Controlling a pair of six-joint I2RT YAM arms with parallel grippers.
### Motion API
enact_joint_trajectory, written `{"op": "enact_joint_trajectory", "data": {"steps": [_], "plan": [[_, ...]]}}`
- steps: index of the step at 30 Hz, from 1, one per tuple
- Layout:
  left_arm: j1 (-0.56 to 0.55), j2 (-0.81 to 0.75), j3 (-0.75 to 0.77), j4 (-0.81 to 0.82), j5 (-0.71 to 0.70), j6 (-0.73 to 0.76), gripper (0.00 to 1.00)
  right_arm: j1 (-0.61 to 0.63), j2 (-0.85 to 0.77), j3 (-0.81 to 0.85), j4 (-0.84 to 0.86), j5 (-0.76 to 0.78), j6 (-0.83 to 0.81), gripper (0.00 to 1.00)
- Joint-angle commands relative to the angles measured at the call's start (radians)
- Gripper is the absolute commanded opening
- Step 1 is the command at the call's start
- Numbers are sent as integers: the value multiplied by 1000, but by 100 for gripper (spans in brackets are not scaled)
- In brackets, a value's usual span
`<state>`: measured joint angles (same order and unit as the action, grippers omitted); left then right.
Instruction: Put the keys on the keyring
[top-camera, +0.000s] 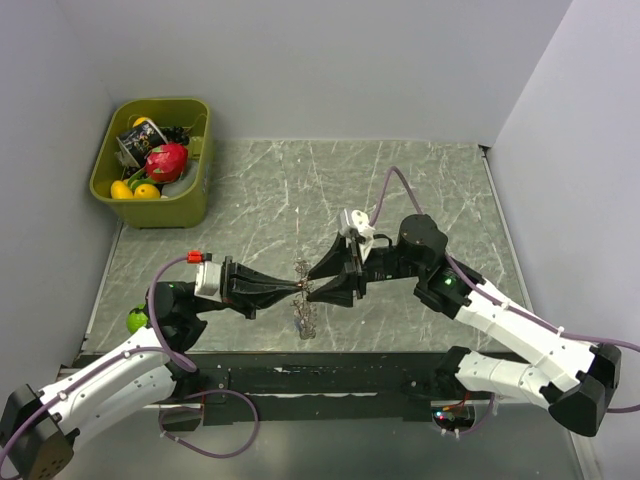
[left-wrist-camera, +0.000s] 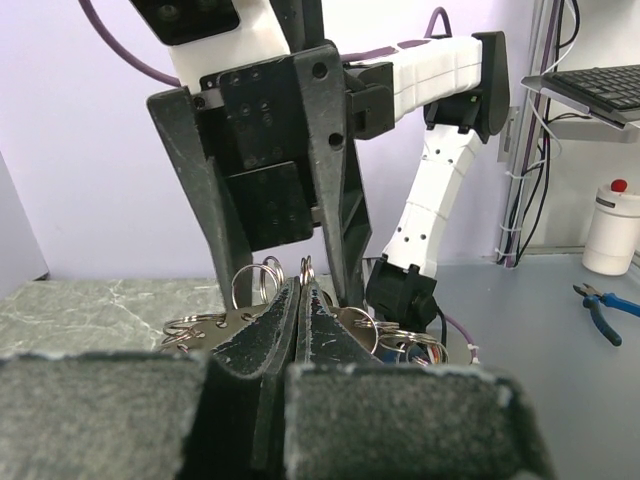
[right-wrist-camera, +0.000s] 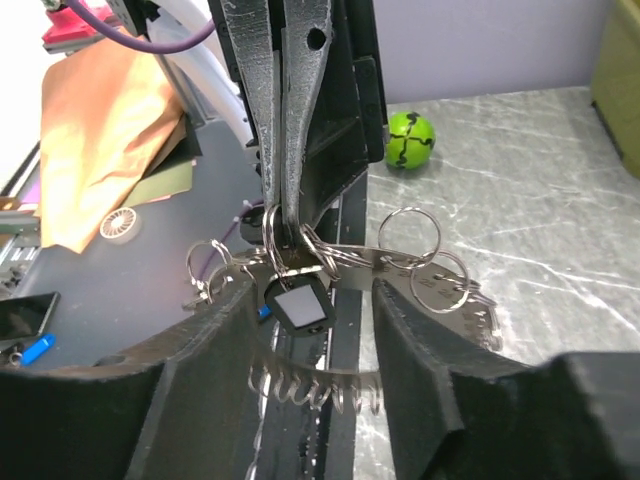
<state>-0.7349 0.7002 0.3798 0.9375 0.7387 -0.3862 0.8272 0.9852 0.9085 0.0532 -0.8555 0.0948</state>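
The keyring (top-camera: 305, 318) is a flat metal ring strung with small wire rings, held above the table between both grippers. My left gripper (top-camera: 297, 288) is shut on its upper edge; in the left wrist view the closed fingertips (left-wrist-camera: 302, 292) pinch the plate (left-wrist-camera: 200, 325) and a small split ring. My right gripper (top-camera: 312, 287) is open, its fingers (right-wrist-camera: 200, 380) standing on either side of the keyring (right-wrist-camera: 425, 265) without clamping it. A small dark key with a whitish face (right-wrist-camera: 297, 305) hangs from the rings below the left tips. The red and tan keys do not show.
A green bin (top-camera: 192, 205) of toy fruit and cups stands at the back left. A green ball (top-camera: 137, 320) lies by the left arm and also shows in the right wrist view (right-wrist-camera: 410, 140). Walls close in left, back and right.
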Motion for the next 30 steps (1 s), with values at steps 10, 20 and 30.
{"op": "enact_joint_trajectory", "data": {"steps": [10, 20, 30], "plan": [[-3, -38, 25, 47, -18, 30, 1, 16, 4, 0, 2, 39, -10, 7], [-4, -39, 14, 72, -42, 33, 1, 18, 24, 1, -35, 50, -49, 0], [-4, -47, 21, 27, -35, 58, 1, 18, -42, 7, -107, 162, -108, 29]]}}
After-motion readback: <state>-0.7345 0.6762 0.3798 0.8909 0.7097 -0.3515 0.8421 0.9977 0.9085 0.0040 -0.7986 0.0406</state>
